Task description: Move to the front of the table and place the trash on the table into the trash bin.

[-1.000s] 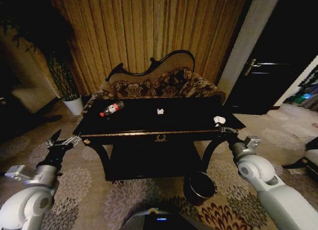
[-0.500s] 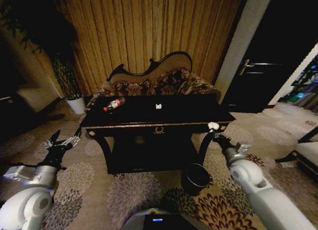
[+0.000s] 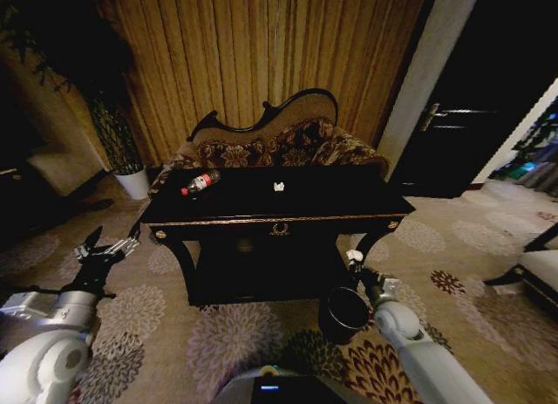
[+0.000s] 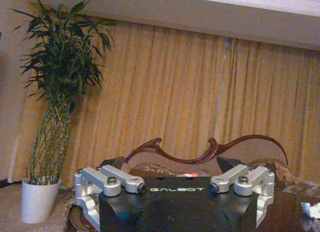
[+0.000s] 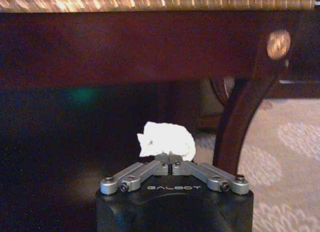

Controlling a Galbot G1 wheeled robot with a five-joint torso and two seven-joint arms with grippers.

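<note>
**Right gripper pinching paper wad, low beside the bin**

Right gripper sits below the tabletop edge, just above and beside the trash bin. Fingertips are pressed together on a crumpled white paper wad (the right wrist view confirms it: the wad sits right at the tips of the right gripper, with the table's front rail and a curved leg behind it). Wad is close to the bin rim but not inside it.

Left gripper hangs out to the left of the table, well apart from it, over the carpet. Fingers spread, nothing in them. The left wrist view shows the left gripper facing the curtain, with a potted plant off to one side.

On the table: clear plastic bottle with red label lying on its side near the back left corner; a small white scrap near the back middle. Both are well apart from either gripper.

Patterned sofa stands right behind the table. Bin stands on the carpet by the table's front right leg.
</note>
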